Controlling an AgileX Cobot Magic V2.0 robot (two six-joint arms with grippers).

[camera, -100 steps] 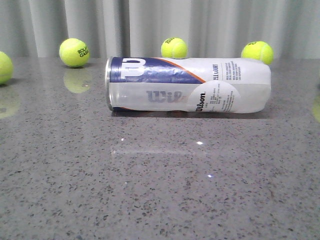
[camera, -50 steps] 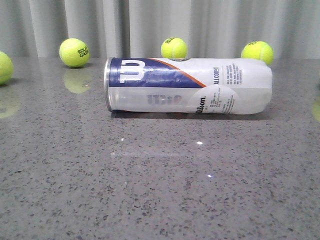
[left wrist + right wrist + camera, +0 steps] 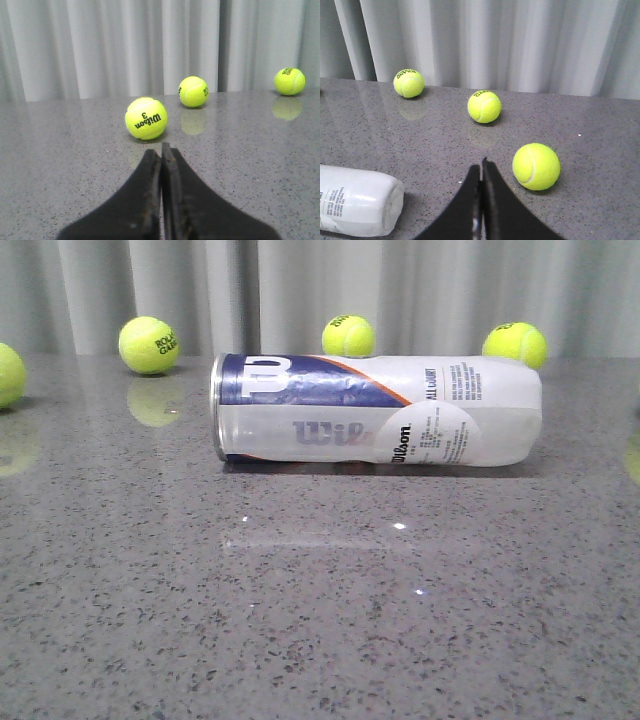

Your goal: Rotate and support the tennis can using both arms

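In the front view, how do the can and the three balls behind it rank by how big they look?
1. Tennis can, by far the largest.
2. Left ball.
3. Right ball, slightly smaller.
4. Middle ball, smallest.
The balls probably differ only through distance from the camera.

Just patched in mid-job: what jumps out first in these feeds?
The tennis can lies on its side mid-table in the front view, silver rim to the left, with no gripper touching it. Yellow-green tennis balls dot the table's far edge by the curtain. In the wrist views, the left gripper and right gripper are both shut and empty.
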